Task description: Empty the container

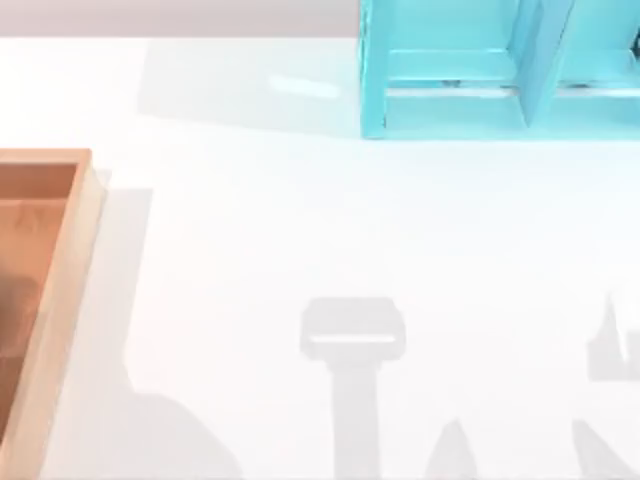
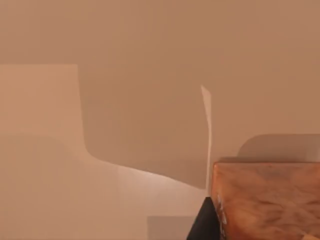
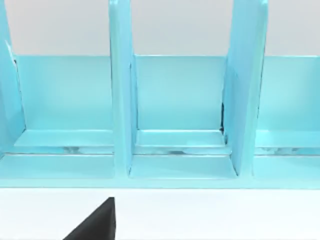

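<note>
The container (image 1: 68,270), a shallow wooden box with a light tan rim and orange-brown floor, lies at the table's left edge in the top view, cut off by the frame. A dim dark patch lies on its floor; I cannot tell what it is. In the left wrist view a wrinkled, orange-brown, block-shaped item is close by, with a black part of my left gripper (image 2: 202,222) beside it. In the right wrist view a black part of my right gripper (image 3: 95,222) hangs over the white table, facing the shelf unit.
A turquoise shelf unit (image 1: 480,70) with upright dividers (image 3: 121,90) stands at the back right of the table. Grey shadows of the arms fall on the white tabletop (image 1: 350,340) near its front edge.
</note>
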